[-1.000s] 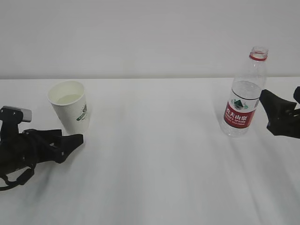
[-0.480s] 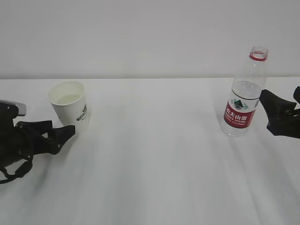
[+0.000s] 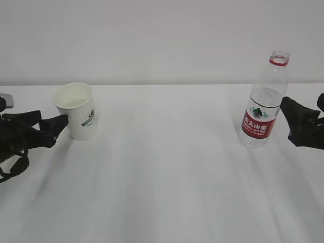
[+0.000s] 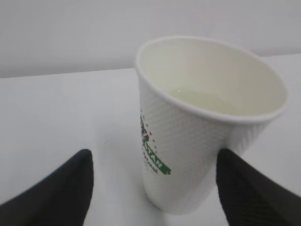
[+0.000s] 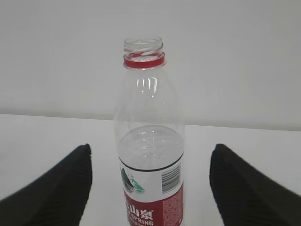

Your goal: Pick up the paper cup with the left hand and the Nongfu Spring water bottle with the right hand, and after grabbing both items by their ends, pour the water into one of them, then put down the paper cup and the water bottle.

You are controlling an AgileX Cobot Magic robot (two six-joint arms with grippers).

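left pincer (image 3: 59,123) drawn back left of paper cup (image 3: 77,111), released; water (image 4: 202,100) already poured; right pincer (image 5: 150,188) released around Nongfu Spring water bottle (image 3: 264,104); both set down

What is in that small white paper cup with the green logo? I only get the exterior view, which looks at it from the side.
Observer: The small white paper cup holds a shallow pool of clear, faintly greenish water.
Visitor: Is the left hand gripping it?
Observer: No, the left hand is open, with both black fingers drawn back to the left of the cup.
Visitor: And the clear plastic bottle with the red label?
Observer: The bottle stands centred in the open right hand, with gaps on both sides.
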